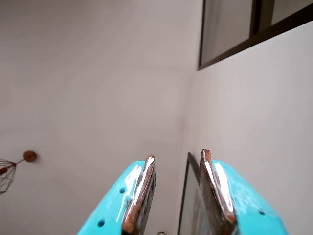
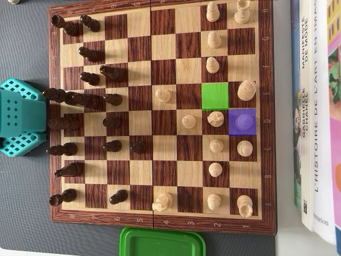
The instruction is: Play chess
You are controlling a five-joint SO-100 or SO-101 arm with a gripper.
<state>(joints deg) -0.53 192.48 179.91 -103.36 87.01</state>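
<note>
A: Where the wrist view looks up at a pale wall and a dark window frame, how does the gripper (image 1: pixel 177 156) stand?

B: Its two turquoise fingers (image 1: pixel 139 196) are parted, with nothing between them.

A: And the chessboard (image 2: pixel 162 223)?

B: Overhead, dark pieces (image 2: pixel 68 99) crowd its left edge and light pieces (image 2: pixel 213 39) its right. A green square (image 2: pixel 215 96) and a purple square (image 2: pixel 242 121) sit near the right edge; a piece on the purple one is tinted. The turquoise arm (image 2: pixel 20 117) sits off the left edge, a green lid (image 2: pixel 162 243) below the bottom edge, books (image 2: pixel 315 112) beyond the right.
</note>
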